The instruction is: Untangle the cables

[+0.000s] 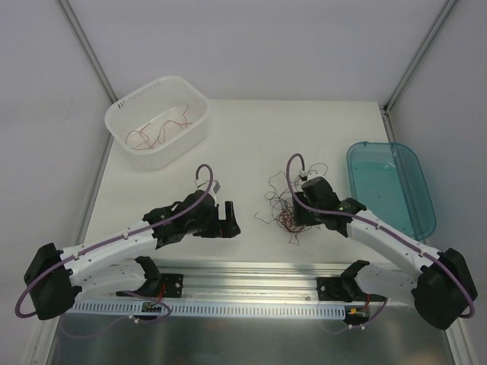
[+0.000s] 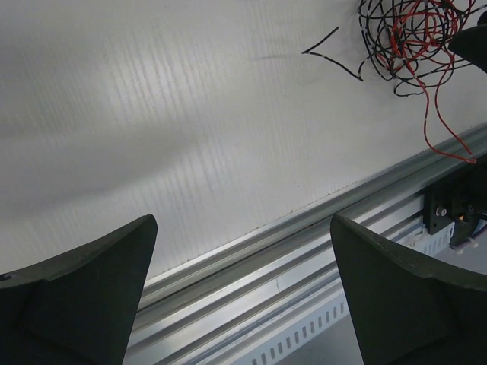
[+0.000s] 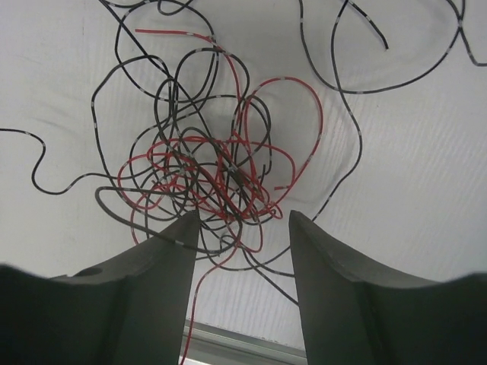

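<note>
Out on the white bench (image 1: 251,144), a little right of the middle, lies a tangle of hair-thin red and black wires (image 1: 283,204), all loops and curls, with stray ends wandering off on every side. The right claw (image 3: 242,228) is down at the near edge of that knot. Its two dark fingers stand a moderate way apart with a clear gap between them. Several strands run into that gap, but nothing looks pinched.

The left claw (image 2: 242,228) hangs over bare bench to the left of the tangle, its jaws spread wide and holding nothing. From its own camera the knot shows off in the upper right corner, and one bent black strand (image 2: 331,53) lies apart from the mass, on the side towards this claw. Below it runs the grooved aluminium rail (image 1: 251,277) at the bench's near edge.

At the back left sits a white slotted plastic basket (image 1: 122,125) with a few loose curly wires (image 1: 160,134) on its floor. On the right edge rests a see-through teal plastic tray (image 1: 392,186).
</note>
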{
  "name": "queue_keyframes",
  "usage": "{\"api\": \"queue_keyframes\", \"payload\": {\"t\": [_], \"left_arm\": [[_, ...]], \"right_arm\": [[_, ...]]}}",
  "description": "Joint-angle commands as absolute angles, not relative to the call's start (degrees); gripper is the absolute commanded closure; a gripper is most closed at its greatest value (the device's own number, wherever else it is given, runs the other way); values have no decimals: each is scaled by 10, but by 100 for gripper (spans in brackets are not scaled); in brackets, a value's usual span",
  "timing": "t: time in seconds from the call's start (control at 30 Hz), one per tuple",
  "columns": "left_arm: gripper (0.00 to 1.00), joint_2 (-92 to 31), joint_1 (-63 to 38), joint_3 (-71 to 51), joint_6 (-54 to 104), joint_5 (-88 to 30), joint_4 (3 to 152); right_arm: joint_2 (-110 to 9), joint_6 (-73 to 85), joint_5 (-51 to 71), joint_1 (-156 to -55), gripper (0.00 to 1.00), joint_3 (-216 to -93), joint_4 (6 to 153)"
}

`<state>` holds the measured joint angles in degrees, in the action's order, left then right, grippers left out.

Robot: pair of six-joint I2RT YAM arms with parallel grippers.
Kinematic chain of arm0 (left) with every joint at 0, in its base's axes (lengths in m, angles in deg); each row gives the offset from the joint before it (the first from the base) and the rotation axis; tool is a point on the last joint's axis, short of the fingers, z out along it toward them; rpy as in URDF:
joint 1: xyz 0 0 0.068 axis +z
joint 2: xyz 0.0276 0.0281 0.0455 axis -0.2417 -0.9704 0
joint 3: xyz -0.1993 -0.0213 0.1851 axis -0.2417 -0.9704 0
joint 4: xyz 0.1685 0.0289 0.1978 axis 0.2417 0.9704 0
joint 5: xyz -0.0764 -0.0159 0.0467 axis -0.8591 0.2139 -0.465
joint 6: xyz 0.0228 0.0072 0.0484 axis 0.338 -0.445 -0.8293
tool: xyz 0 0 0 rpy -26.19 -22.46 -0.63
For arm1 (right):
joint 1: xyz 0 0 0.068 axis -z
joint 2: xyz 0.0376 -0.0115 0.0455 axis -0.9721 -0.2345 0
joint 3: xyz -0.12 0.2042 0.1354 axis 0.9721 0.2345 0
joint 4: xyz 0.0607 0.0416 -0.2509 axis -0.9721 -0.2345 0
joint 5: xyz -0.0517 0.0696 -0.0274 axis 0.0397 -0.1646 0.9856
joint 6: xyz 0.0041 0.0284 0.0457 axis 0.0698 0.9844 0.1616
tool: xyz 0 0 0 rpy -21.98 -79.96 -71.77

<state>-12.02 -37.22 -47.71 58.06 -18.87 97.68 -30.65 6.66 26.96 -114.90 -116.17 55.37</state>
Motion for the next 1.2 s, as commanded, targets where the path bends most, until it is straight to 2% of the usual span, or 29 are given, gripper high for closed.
{"api": "queue_keyframes", "payload": {"t": [0.0,0.13,0.27,0.4,0.63,0.87,1.17], "left_arm": [[1,-135,-402,-464,615,-143,964],[2,-161,-425,-440,625,-133,963],[3,-189,-455,-396,641,-105,962],[5,-225,-475,-369,672,-83,961],[11,-269,-480,-331,704,-90,957],[16,-295,-498,-326,714,-125,953],[16,-262,-537,-323,482,-100,928]], "right_arm": [[-335,73,234,-1141,46,-1166,610],[-380,88,189,-1141,59,-1175,651],[-401,136,161,-1147,87,-1170,698],[-403,191,170,-1176,99,-1167,727],[-405,257,300,-1261,99,-1186,735],[-412,267,360,-1280,99,-1205,729],[-442,226,320,-1279,99,-1259,689]]}}
